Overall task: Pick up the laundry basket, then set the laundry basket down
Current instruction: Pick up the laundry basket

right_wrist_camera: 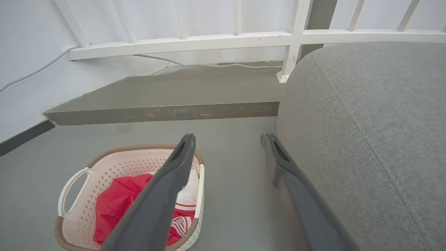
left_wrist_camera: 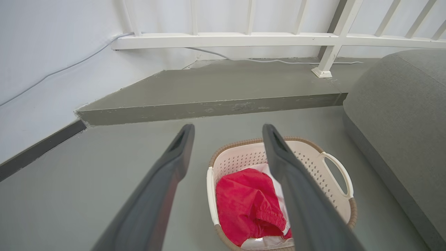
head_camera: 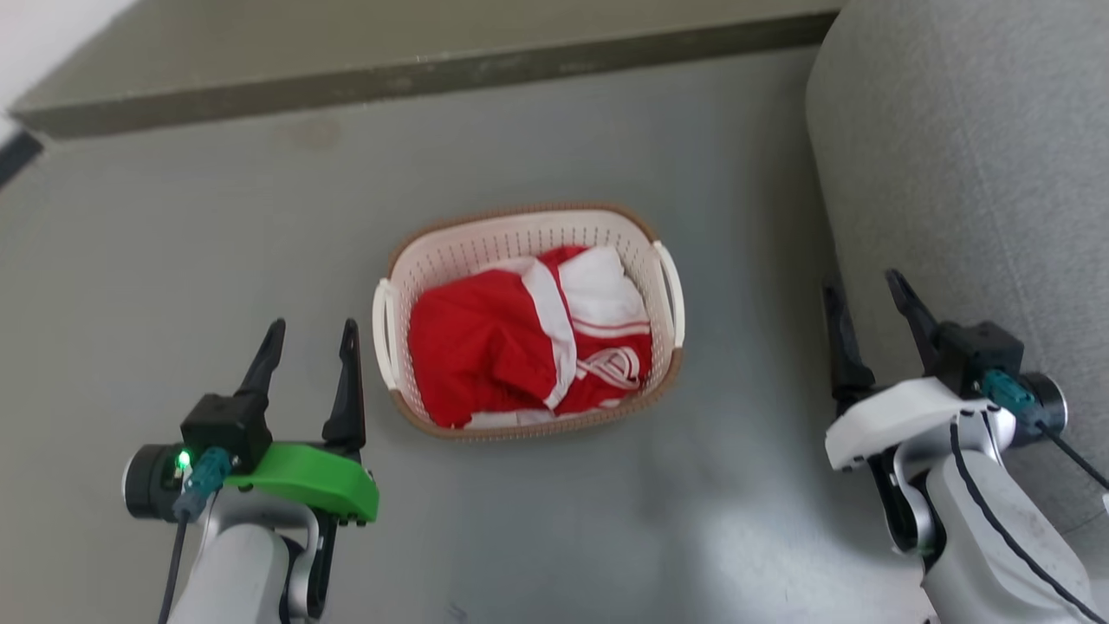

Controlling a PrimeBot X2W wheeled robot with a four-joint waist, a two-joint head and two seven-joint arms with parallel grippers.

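The laundry basket (head_camera: pixel 511 232) stands on the grey floor in the middle of the head view, cream-white and perforated with a brown rim and a white loop handle on each side. Red and white clothing (head_camera: pixel 528 342) lies inside it. My left gripper (head_camera: pixel 312 334) hovers open to the basket's left, apart from the near handle. My right gripper (head_camera: pixel 866 290) is open to the basket's right, close beside the grey sofa. The basket (left_wrist_camera: pixel 313 164) shows behind the fingers in the left wrist view, and the basket (right_wrist_camera: pixel 115 165) lies at the lower left of the right wrist view.
A grey fabric sofa (head_camera: pixel 970 173) fills the right side. A raised grey step (head_camera: pixel 416 74) runs across the back, with a white railing (left_wrist_camera: pixel 278 40) and a cable above it. A white wall (left_wrist_camera: pixel 41 69) stands at the left.
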